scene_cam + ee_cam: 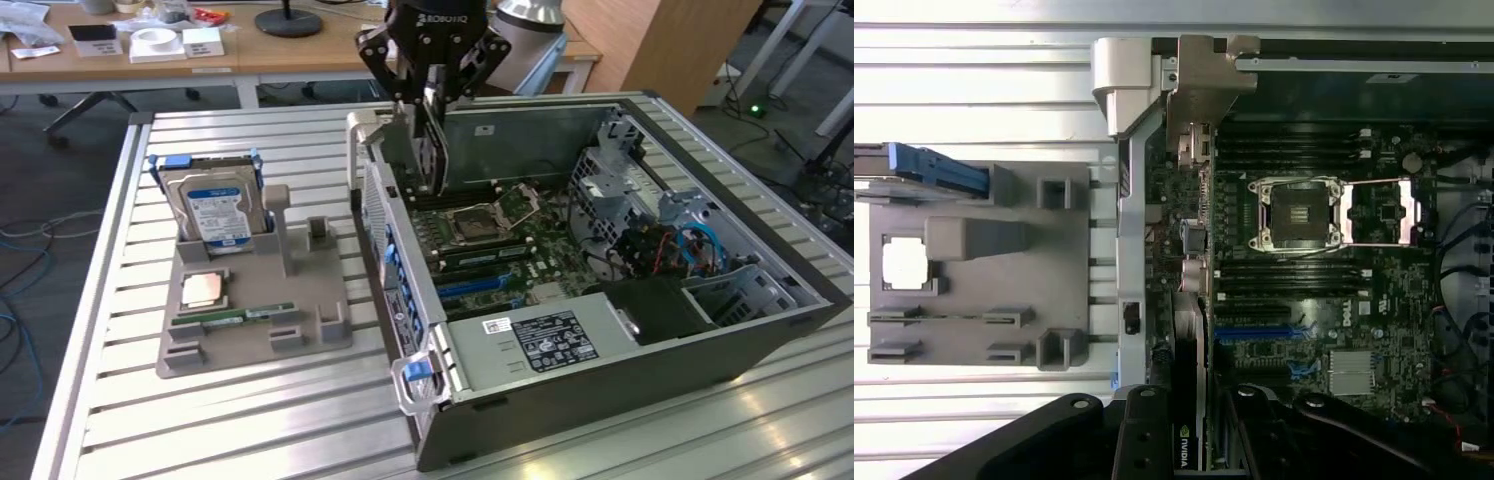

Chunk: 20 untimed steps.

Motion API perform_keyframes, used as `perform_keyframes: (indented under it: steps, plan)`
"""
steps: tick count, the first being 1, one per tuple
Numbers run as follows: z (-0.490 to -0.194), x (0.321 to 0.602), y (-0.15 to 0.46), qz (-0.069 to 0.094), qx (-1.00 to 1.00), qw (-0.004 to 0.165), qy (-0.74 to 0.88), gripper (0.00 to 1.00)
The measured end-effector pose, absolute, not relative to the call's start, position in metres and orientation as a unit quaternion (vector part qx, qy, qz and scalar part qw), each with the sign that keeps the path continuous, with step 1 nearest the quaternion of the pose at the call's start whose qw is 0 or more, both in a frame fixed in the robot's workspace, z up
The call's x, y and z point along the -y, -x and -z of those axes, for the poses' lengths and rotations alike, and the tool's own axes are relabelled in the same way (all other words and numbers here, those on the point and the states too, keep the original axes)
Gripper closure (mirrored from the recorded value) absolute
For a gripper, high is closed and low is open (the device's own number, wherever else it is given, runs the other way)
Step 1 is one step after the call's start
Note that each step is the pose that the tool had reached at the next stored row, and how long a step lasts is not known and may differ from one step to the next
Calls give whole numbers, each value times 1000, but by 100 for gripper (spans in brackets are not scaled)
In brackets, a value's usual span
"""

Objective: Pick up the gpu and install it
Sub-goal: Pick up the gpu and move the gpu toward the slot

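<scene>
My gripper [434, 100] is shut on the gpu [430, 150], a thin dark card held upright on edge. It hangs inside the open computer case [641, 350], close to the case wall on the exterior view's left. Its lower edge is over the motherboard [514, 245]; I cannot tell whether it touches. In the wrist view the gpu [1199, 110] is edge-on, its metal bracket by the case's rear frame. There my gripper [1192, 420] has black fingers [1139, 435] on either side of the card, above the motherboard [1354, 270] and its open CPU socket [1299, 212].
A grey parts holder [254, 335] lies on the slatted metal table [200, 420], on the exterior view's left of the case. It carries a blue-labelled hard drive [214, 215], a CPU chip [203, 290] and a green memory stick [247, 315]. Wooden desks stand behind.
</scene>
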State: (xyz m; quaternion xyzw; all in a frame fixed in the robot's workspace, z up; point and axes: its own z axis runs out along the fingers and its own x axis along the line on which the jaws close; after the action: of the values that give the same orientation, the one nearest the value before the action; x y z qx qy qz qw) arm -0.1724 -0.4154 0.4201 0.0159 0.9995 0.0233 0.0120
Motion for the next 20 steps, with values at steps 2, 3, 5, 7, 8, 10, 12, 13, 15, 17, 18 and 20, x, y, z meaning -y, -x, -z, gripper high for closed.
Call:
perform_keyframes:
  steps: [2, 3, 5, 7, 8, 10, 12, 13, 15, 17, 18, 20]
  plan:
    - [-420, 415, 166, -23, -1000, 12, -16, 74]
    - [-420, 415, 163, -23, -1000, 12, -16, 74]
    - [-420, 415, 157, -23, -1000, 12, -16, 74]
    - [-420, 415, 151, -23, -1000, 12, -16, 74]
    - [-420, 415, 148, -23, -1000, 12, -16, 74]
    - [-420, 415, 143, -23, -1000, 12, -16, 74]
    - [-420, 415, 137, -23, -1000, 12, -15, 74]
    - [-420, 415, 135, -23, -1000, 12, -15, 74]
    - [-420, 415, 130, -23, -1000, 12, -15, 74]
    - [-420, 415, 125, -23, -1000, 12, -15, 74]
    - [-420, 415, 123, -23, -1000, 12, -15, 74]
    - [-420, 415, 118, -23, -1000, 12, -15, 74]
